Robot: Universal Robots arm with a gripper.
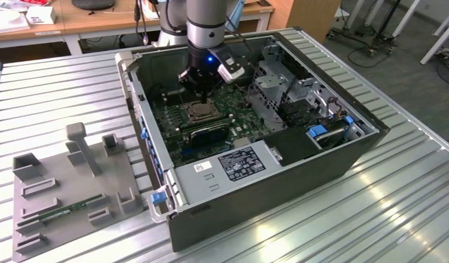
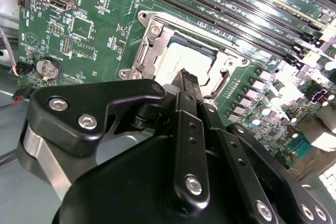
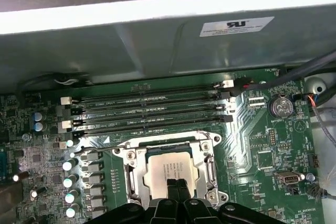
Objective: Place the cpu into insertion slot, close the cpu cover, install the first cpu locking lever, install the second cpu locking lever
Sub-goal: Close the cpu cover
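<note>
Green motherboard (image 1: 220, 112) lines the bottom of an open computer case (image 1: 334, 148), which lies on its side on a slatted metal table (image 1: 399, 208). The arm reaches down into the case, and its gripper (image 1: 203, 99) hangs just above the CPU socket, toward the far end of the board. The power supply (image 1: 235, 163) sits at the near end. In both wrist views the cpu (image 3: 170, 167) sits flat in the socket with its pale metal face up. The cpu cover (image 3: 132, 174) lies down around it as a silvery frame. The 2 black fingertips (image 3: 172, 188) are pressed together with nothing between them, poised over one edge of the chip; I cannot tell whether they touch it. Beside the socket, 4 memory slots (image 3: 152, 111) run side by side, and a coin cell battery (image 3: 281, 106) sits near their end. At the exterior view's left, a grey fixture tray (image 1: 34, 219) rests on the table apart from the case, with a green memory stick (image 1: 67, 210) lying in it.
</note>
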